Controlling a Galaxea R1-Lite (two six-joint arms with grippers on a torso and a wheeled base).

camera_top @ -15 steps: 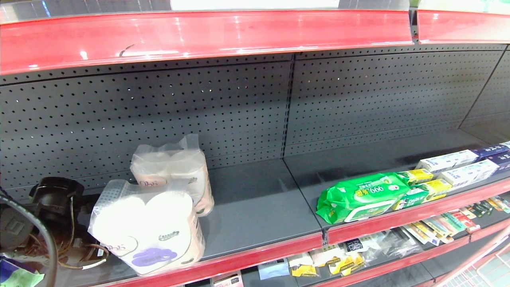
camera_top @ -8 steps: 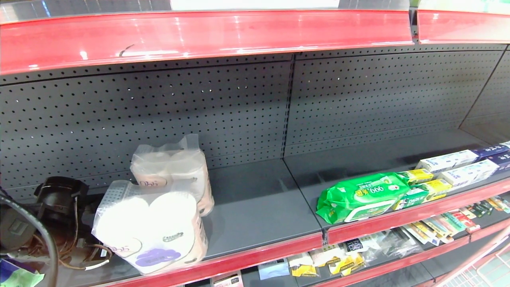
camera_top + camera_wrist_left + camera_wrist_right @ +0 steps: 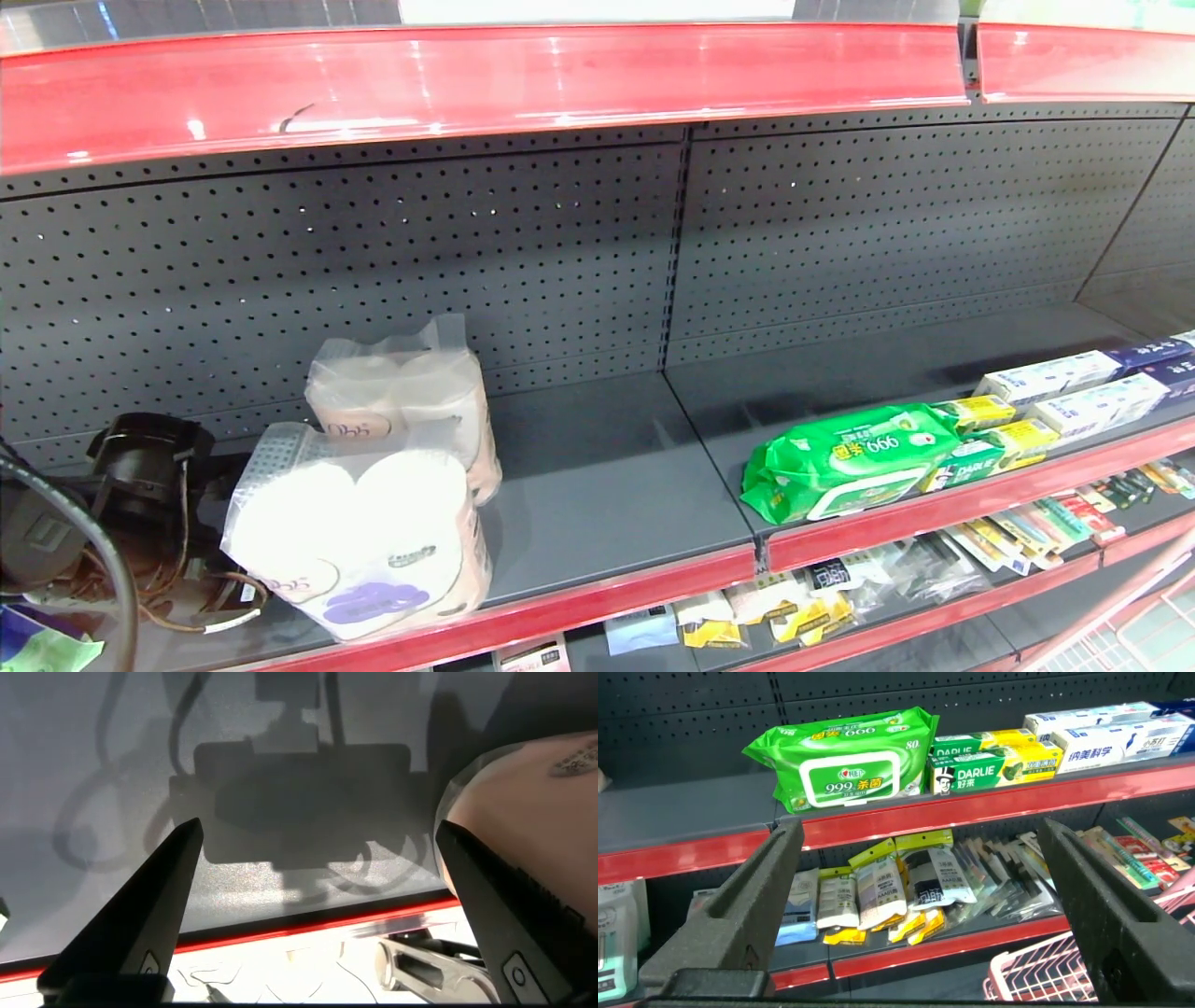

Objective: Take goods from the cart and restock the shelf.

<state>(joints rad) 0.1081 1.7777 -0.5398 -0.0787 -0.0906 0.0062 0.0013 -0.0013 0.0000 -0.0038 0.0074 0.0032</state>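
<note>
Clear-wrapped white toilet-roll pack point(image 3: 359, 537) on grey metal shelf point(image 3: 607, 485).
Left gripper point(image 3: 318, 829) gapes wide beside it; right gripper point(image 3: 920, 826) wide, empty.

Front toilet-roll pack point(image 3: 359, 537) slid a bit right along shelf point(image 3: 597, 485); L arm point(image 3: 140, 471) shifted right w/ it.

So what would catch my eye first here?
Likely the white paper rolls on the left of the grey shelf: a front pack at the red edge and a rear pack just behind it. Then the bright green wipes, lying at the front further right, next to some small boxes.
</note>
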